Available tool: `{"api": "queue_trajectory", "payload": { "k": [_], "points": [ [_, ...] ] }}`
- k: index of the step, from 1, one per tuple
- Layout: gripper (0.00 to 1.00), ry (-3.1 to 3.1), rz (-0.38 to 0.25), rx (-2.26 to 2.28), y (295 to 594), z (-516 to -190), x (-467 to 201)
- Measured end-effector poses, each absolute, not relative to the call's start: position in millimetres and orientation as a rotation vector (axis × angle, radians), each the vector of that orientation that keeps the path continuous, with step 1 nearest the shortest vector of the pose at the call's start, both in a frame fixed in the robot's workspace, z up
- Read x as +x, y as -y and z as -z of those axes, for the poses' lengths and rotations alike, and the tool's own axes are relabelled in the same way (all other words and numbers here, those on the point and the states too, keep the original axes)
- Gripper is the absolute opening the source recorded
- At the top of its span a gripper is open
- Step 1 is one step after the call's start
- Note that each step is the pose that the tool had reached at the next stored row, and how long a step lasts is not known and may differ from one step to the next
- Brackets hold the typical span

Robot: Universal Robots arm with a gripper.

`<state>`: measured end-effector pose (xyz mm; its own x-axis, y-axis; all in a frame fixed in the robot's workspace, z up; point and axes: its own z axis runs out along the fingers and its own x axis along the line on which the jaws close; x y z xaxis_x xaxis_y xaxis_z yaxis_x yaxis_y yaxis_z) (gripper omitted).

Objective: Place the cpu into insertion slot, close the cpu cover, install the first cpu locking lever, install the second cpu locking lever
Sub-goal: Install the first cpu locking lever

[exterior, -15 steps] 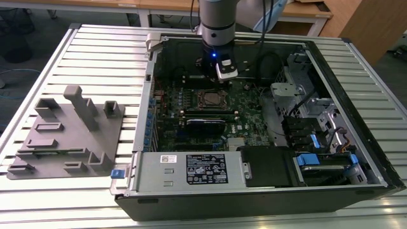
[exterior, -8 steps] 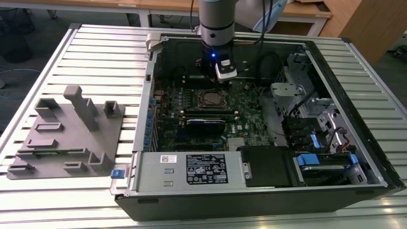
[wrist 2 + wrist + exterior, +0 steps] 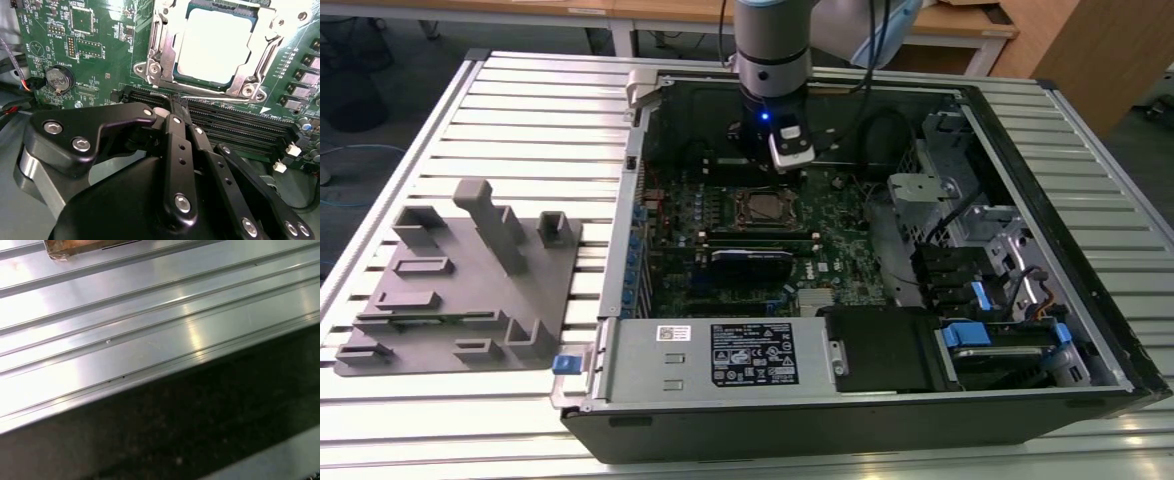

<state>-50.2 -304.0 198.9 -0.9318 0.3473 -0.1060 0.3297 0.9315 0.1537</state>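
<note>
Near the gripper, untouched, lies the cpu.

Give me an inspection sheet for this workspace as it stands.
Surface: slotted aluminium table carrying an open PC case.
Job's things: cpu seated in insertion slot; cpu cover down around it; lever state unclear.
Clutter: grey fixture block at the exterior view's left.
Grippers: gripper shut, empty, tips by the memory slots beside the socket.
Cables: black cable inside the case.
Surroundings: wooden desks behind.
</note>
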Motion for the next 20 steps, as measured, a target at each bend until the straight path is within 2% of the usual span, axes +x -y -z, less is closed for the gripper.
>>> {"api": "queue_trajectory", "payload": {
  "k": [20],
  "points": [
    [0.10,-2.941,-0.197,0.516,304.1,-194.3,-50.5]
  ]
}}
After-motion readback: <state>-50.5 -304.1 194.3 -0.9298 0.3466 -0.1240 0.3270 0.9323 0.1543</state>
